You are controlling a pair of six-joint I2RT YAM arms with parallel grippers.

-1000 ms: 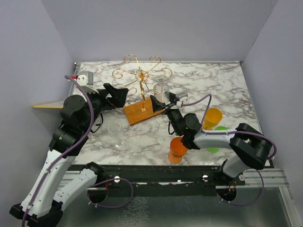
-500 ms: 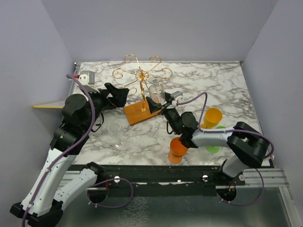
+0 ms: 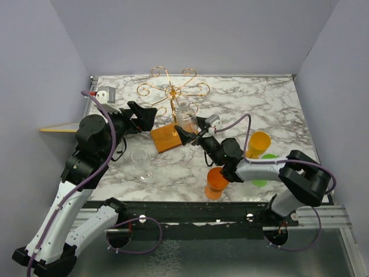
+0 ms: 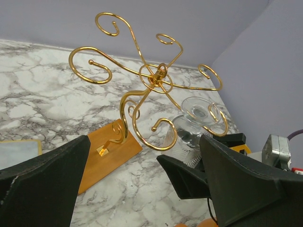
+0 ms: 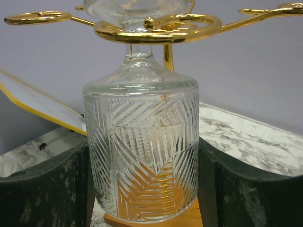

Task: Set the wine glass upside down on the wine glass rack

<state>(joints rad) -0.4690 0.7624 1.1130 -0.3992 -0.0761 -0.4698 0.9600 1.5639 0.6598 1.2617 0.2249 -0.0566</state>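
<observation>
A gold wire wine glass rack [image 3: 171, 91] stands on its orange-brown wooden base, toward the far middle of a marble table [image 3: 253, 104]. On the rack's near-right side, the right gripper [image 3: 189, 128] has its fingers closed partway against the two sides of the bowl of a cut-pattern wine glass [image 3: 185, 113]. It holds the glass upside down and clear of the table.

The glass's long axis runs straight up and down. Its mouth hangs over the right end of the rack's base. In the right wrist view, its stem rises through one curled scroll arm of the rack, and its round foot sits just above that wire. Whether the foot already rests on the wire cannot be told.

The right arm is plainly the one at the glass. The coming move probably turns on the foot settling onto the scroll before the fingers let go.

The left gripper [image 3: 143, 115] hovers just off the rack's left side, fingers spread fully wide, holding nothing.
</observation>
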